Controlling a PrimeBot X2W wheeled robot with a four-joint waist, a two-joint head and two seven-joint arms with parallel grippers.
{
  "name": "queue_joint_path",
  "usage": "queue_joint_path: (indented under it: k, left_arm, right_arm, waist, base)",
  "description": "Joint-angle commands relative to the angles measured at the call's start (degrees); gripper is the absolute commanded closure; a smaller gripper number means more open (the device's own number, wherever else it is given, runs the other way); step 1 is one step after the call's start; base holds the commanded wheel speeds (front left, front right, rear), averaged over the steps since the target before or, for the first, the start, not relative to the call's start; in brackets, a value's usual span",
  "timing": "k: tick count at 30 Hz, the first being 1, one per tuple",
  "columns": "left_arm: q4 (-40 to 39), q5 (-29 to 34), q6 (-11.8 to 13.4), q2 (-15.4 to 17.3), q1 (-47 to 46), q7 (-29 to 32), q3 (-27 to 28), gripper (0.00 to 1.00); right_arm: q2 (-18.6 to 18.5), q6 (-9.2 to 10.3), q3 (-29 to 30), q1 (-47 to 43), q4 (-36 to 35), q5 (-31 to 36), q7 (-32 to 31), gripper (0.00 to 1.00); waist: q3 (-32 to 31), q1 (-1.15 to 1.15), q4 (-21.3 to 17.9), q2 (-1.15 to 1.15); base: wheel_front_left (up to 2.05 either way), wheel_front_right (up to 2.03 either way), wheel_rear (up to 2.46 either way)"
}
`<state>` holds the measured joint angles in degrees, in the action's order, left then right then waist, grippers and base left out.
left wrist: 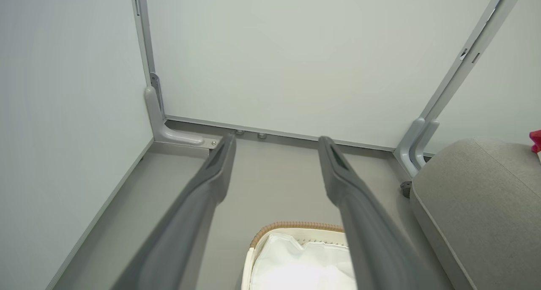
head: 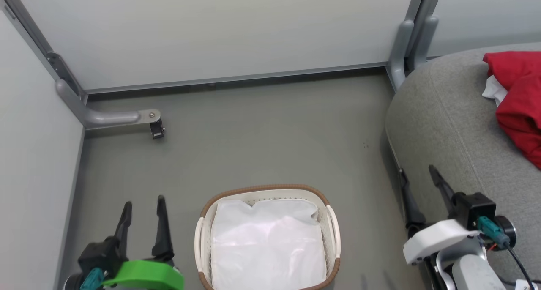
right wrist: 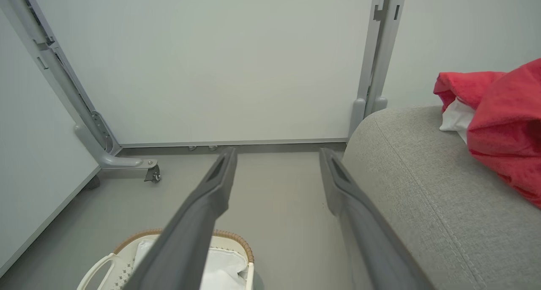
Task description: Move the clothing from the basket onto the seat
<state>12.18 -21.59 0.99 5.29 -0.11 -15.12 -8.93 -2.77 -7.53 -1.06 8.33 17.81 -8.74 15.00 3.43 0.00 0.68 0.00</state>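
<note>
Lying on the seat [head: 439,112], the clothing [head: 522,95]; basket [head: 266,188] apparently holds white liner [head: 266,243].

Bright, flat, diffuse light in all 3 views, no hard shadows. Soft shadow on floor [head: 262,133] along the base of the seat [head: 444,112] and under the wall panels [head: 211,28]. White liner [head: 266,243] nearly clipped in head view, blown out at bottom of left wrist view. Wrist views are wide-angle: panel posts [right wrist: 380,49] lean at the edges; fingers [left wrist: 190,222] of left gripper [left wrist: 277,138] and right gripper [right wrist: 277,151] go blurry near the lens.
</note>
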Motion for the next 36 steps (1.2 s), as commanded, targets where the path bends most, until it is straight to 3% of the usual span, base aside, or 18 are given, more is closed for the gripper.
queue_joint_path:
  k: [1,13,30,31,36]
  left_arm:
    - [-0.54,0.4,-0.31,-0.05,1.49,-0.04,0.82,0.0]
    - [-0.71,2.43,-2.44,-1.46,4.07,-0.03,3.13,0.0]
    - [-0.08,3.19,-3.61,-2.21,4.12,-0.04,3.88,0.0]
    - [-0.28,3.15,-3.52,-2.3,3.86,0.0,3.62,1.0]
    - [1.31,1.49,-3.63,-2.44,3.7,0.47,3.64,1.0]
  right_arm:
    - [-0.26,0.08,-0.3,-1.22,-0.55,-0.75,0.25,0.0]
    - [-0.23,0.08,-1.09,-3.93,-1.06,-0.51,0.26,0.0]
    - [-0.22,0.08,-2.39,-4.72,-0.85,-0.82,0.26,0.0]
    - [-0.01,0.0,-2.41,-4.23,-0.74,-0.48,0.0,1.0]
    - [0.24,0.0,-2.33,-4.49,0.5,-2.3,-0.5,1.0]
  waist:
    - [-0.34,0.0,0.04,0.0]
    - [-0.55,0.0,0.28,0.0]
    - [-1.72,0.0,0.43,0.0]
    - [-1.73,0.0,0.42,0.0]
    - [-1.79,0.0,0.42,0.0]
  base:
    - [0.0,0.0,0.0]
    - [0.0,0.0,0.0]
    - [0.0,0.0,0.0]
    - [0.0,0.0,0.0]
    - [0.0,0.0,0.0]
